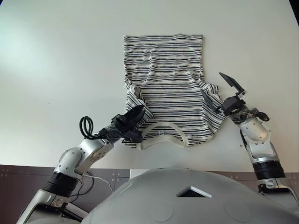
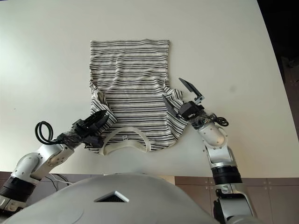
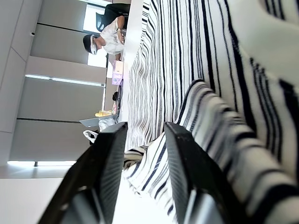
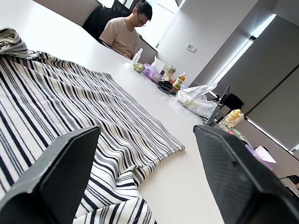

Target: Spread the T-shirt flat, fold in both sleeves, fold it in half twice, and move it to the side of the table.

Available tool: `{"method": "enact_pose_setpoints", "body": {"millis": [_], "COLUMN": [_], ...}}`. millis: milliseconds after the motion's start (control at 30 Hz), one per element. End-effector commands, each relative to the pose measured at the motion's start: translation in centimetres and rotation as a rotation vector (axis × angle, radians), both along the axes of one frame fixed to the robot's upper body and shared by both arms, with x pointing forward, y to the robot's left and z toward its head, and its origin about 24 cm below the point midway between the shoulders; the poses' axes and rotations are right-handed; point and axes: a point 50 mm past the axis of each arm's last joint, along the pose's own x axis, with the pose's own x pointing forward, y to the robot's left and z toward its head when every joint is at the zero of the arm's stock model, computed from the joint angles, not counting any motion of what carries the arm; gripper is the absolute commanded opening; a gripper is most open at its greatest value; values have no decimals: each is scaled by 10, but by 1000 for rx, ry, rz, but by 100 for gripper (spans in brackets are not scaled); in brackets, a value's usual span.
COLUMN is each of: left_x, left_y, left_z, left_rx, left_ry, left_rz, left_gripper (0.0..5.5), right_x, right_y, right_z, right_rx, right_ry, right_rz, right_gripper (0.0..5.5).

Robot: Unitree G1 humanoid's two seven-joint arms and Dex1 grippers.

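The striped T-shirt (image 1: pixel 163 79) lies flat on the white table (image 1: pixel 56 56), its white collar (image 1: pixel 162 133) nearest me and its hem at the far side. Only the left sleeve lies turned in over the body. My left gripper (image 1: pixel 136 114) rests low at the shirt's left shoulder; in the left wrist view its fingers (image 3: pixel 112 163) stand a little apart, with striped cloth just beyond the tips. My right gripper (image 2: pixel 175 91) hovers wide open over the unfolded right sleeve (image 1: pixel 211 93), holding nothing; the right wrist view shows its gripper (image 4: pixel 145 135) with cloth spread beneath.
Bare white tabletop surrounds the shirt on the left, right and far sides. The table's near edge (image 1: pixel 28 164) runs just below the collar. Bottles and a plastic bag (image 4: pixel 196 98) stand far off on another part of the table.
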Motion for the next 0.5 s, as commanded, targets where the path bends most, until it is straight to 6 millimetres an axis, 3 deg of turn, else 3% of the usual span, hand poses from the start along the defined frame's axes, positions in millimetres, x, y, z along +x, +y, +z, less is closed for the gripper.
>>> {"method": "enact_pose_setpoints", "body": {"millis": [33,133,233,300,500], "left_x": [-7,-10,-6,-2,5], "left_y": [-3,-3,2,6,10], "left_z": [-7,-5,2,10,38], "left_rx": [3,-1,2,5,-118], "left_ry": [71,60,-5,-66,-198], "left_rz": [-24,-30,4,33,90], "left_gripper": [206,255,297,297,297], "right_x": [4,1,-6,-18,-60], "right_y": [-11,-22,-39,-50,-67], "right_z": [6,15,40,56,51], "right_rx": [-28,-68,-134,-214,-427], "right_ry": [-20,-41,-101,-120,42], "right_rz": [-32,-42,-46,-20,104], "right_gripper": [367,367,367,367,367]}}
